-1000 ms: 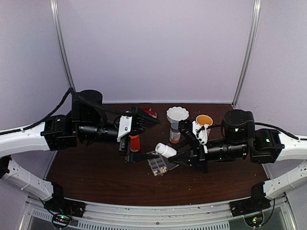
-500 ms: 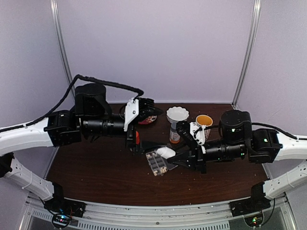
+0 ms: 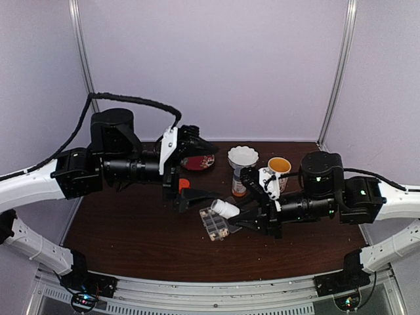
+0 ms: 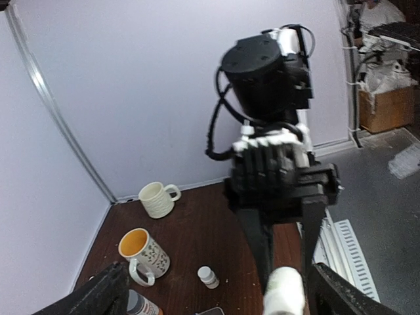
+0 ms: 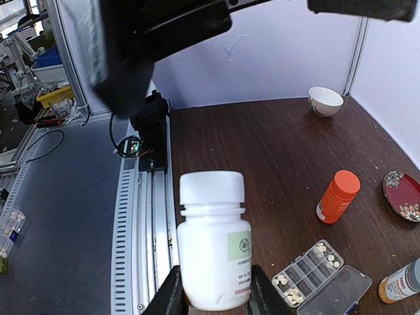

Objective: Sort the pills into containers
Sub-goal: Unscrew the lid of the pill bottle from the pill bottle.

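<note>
— Which step are we on?

— Opening, we judge. Our left gripper [image 3: 188, 195] stands spread wide near the cap [image 5: 211, 187] of a bottle [image 5: 213, 252]. Our right gripper [image 5: 213, 296] pinches the bottle above the open box [image 5: 336, 293]. Next, the left jaws must close squarely on the cap and twist.

— What's hidden?

— The bottle's contents. Pills [image 5: 283, 280] already lie in some cells [image 5: 308, 266].
</note>
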`<state>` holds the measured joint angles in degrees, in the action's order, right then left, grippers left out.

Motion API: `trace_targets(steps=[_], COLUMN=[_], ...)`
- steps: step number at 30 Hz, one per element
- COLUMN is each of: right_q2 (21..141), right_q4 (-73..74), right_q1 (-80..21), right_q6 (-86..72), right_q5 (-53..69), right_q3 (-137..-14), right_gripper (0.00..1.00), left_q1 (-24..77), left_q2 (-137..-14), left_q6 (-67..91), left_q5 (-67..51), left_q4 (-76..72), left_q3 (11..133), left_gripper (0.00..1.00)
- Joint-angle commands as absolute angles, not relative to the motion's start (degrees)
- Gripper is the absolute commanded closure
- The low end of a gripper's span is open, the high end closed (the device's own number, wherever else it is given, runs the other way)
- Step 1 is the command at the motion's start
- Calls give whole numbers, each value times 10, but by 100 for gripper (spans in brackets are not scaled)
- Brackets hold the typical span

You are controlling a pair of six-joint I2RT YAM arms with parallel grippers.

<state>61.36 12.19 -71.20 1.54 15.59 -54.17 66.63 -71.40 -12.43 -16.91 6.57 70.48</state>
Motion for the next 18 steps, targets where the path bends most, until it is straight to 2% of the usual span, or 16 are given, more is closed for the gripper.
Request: trace_targets(steps=[1,4,5,6,7,8,13,18], right_q2=[599,602,604,605,606,607,606,606], right_q4=[111,113,113,114,115,116,121,124], right_q1=[-711,-711,-711,-711,-711,-711,-711,-711], right_q6=[12,12,12,13,12,12,13,13], right_q5=[158,166,168,169,171,173,177,175], right_q3=[-550,-553,-554,-556,-558,-560,-564,-566], right_gripper=[99,99,99,99,99,99,99,99], left_q1=[666,666,666,666,666,666,666,666], left_q2=[-685,-689,-692,-696,-701,-708,-729,-740], left_q6=[-192,-204,-208,-219,-231,-240,-241,-245], left_q5=[-314,-318,-321,-331,-341,-347,-333,-330], left_q4=[92,112,117,123,133,143,158,169], left_q3=[675,673,674,677,683,690,703,712], left_gripper=[3,6,10,20,26,28,25,28])
